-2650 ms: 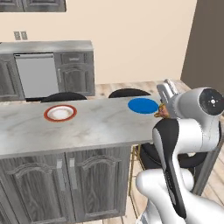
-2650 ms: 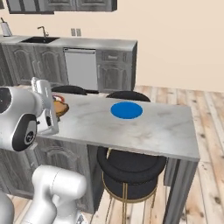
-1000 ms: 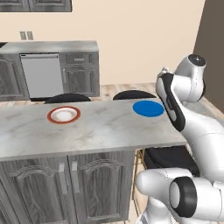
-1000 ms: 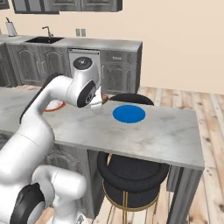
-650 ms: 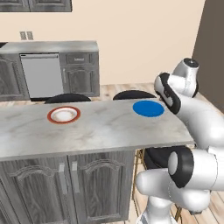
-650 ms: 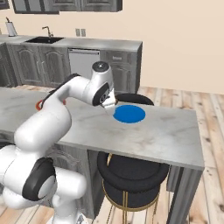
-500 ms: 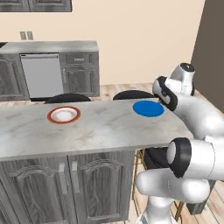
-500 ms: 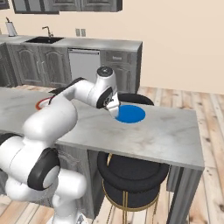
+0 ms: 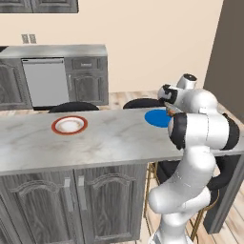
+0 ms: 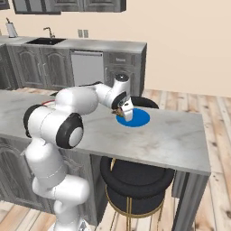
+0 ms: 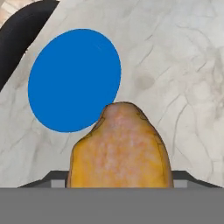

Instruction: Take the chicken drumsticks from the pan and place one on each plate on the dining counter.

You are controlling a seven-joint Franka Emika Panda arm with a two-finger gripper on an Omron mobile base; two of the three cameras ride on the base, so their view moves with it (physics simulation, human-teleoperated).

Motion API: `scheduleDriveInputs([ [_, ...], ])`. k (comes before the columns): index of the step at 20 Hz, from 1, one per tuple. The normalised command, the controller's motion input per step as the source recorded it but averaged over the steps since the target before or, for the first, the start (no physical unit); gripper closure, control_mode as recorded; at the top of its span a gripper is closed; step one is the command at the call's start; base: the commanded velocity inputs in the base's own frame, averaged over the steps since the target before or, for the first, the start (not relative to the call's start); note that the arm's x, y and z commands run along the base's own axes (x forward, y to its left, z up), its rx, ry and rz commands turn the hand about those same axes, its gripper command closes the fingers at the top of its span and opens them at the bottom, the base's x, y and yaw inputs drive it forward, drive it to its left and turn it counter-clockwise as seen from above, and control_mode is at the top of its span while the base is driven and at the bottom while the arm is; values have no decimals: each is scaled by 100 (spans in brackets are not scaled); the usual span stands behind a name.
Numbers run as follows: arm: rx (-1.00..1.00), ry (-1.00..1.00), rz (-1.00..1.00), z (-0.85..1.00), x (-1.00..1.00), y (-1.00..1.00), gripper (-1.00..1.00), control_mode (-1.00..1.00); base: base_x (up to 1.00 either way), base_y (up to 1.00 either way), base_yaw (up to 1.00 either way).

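over the dining counter [image 9: 109, 143], the gripper [image 10: 125, 109] has swung right from the robot's side to the blue plate [image 10: 133, 117], jaws clamped on a drumstick [image 11: 120, 151], so release looks next.

Black stools [image 10: 131, 180] — steel dishwasher [image 9: 45, 82]

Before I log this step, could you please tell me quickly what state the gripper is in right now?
Gripper: closed on a golden-orange cooked chicken drumstick, held over the edge of the round bright blue plate.
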Motion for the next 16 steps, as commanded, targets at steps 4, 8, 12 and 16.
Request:
scheduleDriveInputs([
  [4,-5,15,7,-58,90,-9,100,-100,0,0,0],
  [8,-6,12,6,-57,88,-7,100,-100,0,0,0],
  [12,-5,4,5,-59,79,-11,100,-100,0,0,0],
  [16,-4,1,6,-61,70,-15,100,-100,0,0,0],
])
